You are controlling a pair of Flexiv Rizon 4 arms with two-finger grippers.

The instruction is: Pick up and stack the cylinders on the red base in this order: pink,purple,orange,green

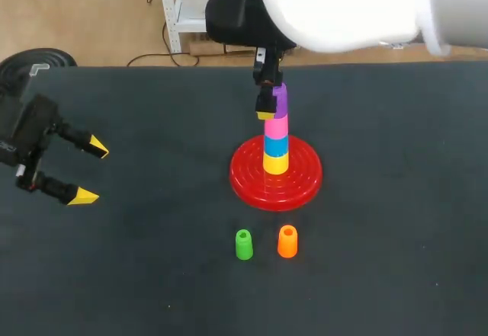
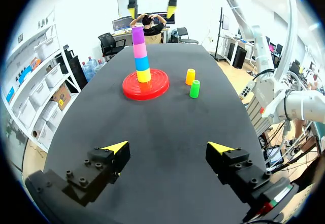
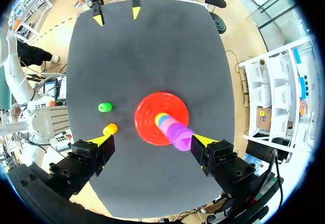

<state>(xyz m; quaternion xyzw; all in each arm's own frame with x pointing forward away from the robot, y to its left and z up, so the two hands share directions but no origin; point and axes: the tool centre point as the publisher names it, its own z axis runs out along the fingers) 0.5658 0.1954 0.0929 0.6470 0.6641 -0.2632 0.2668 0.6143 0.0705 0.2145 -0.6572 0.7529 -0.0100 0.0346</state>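
On the red base (image 1: 301,187) stands a stack of yellow, blue, pink (image 1: 276,126) and, on top, the purple cylinder (image 1: 281,100). My right gripper (image 1: 267,96) hangs open just above the stack, holding nothing. In the right wrist view the purple cylinder (image 3: 180,135) lies between the spread fingers of the right gripper (image 3: 151,140), close to one of them. The orange cylinder (image 1: 287,241) and green cylinder (image 1: 243,244) stand upright in front of the base. My left gripper (image 1: 84,172) is open and empty, far to the left. The left wrist view shows the left gripper (image 2: 168,147) facing the stack (image 2: 141,56).
The dark table (image 1: 396,260) is bare around the base apart from the two loose cylinders. Orange (image 2: 190,76) and green (image 2: 194,89) sit side by side, a short gap between them.
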